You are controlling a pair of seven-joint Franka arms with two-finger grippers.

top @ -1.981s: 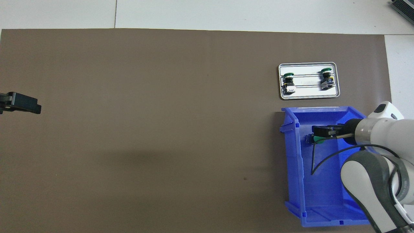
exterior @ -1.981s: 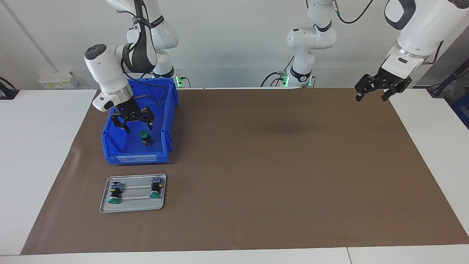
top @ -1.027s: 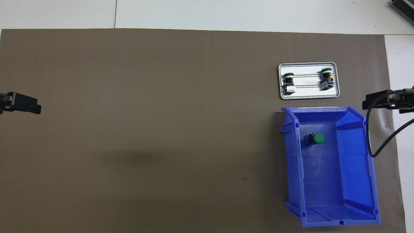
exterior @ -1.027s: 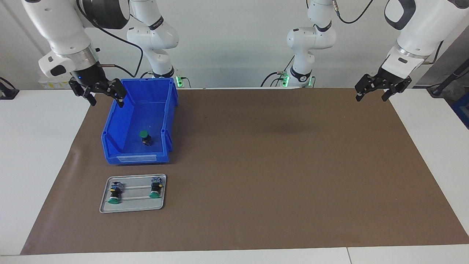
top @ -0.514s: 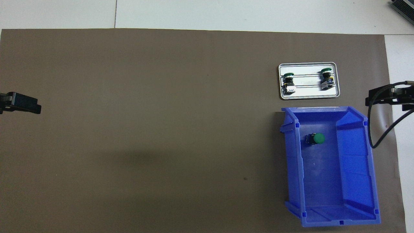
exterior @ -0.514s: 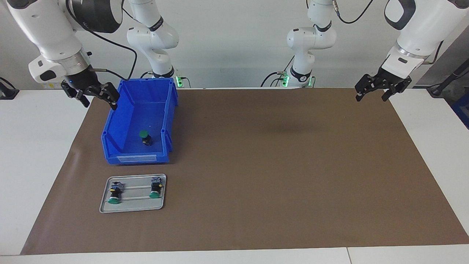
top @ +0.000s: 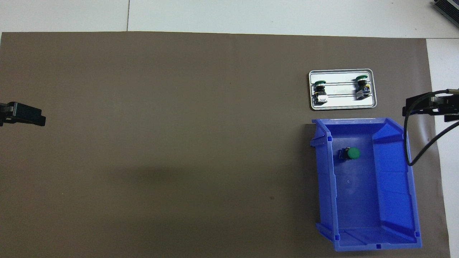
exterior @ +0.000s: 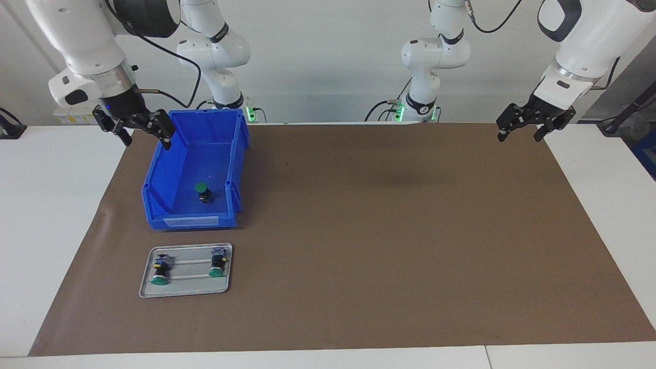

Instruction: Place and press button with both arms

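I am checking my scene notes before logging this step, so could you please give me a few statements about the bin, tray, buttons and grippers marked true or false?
1. One button stands in the blue bin. True.
2. The metal tray holds three buttons. False: it holds two.
3. The right gripper holds a button. False: its jaws are open and empty, up beside the bin's rim.
4. The left gripper hangs open over the brown mat, at the left arm's end. True.
5. The tray lies nearer to the robots than the bin. False: it lies farther.
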